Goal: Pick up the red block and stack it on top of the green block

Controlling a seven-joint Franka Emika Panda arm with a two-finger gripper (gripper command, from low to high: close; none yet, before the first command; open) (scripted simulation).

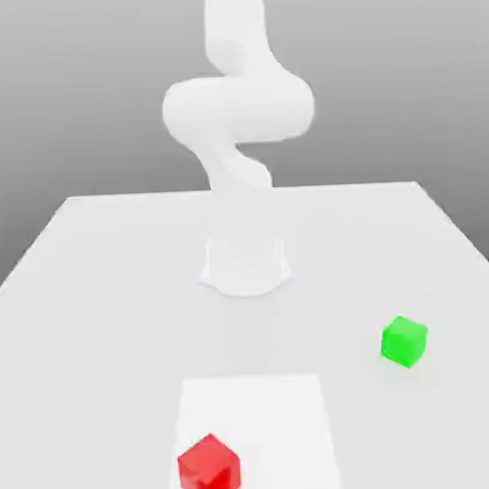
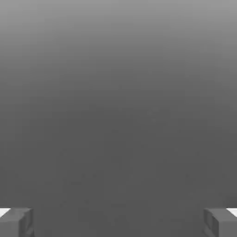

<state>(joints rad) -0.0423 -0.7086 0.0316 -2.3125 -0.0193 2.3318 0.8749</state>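
White table [image 1: 91, 295], red block [image 1: 209, 467], green block [image 1: 404, 342] well apart, jaws wide.

red block [image 1: 209, 467] well left of green block [image 1: 404, 342]

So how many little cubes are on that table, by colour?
Red block: 1
Green block: 1
Total: 2 cubes, sitting apart on the white table.

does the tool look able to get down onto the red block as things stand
Probably yes. The red block sits alone on the table, well apart from the green block, with nothing over or against it. The tool is open, its fingers spread wide with nothing between them.
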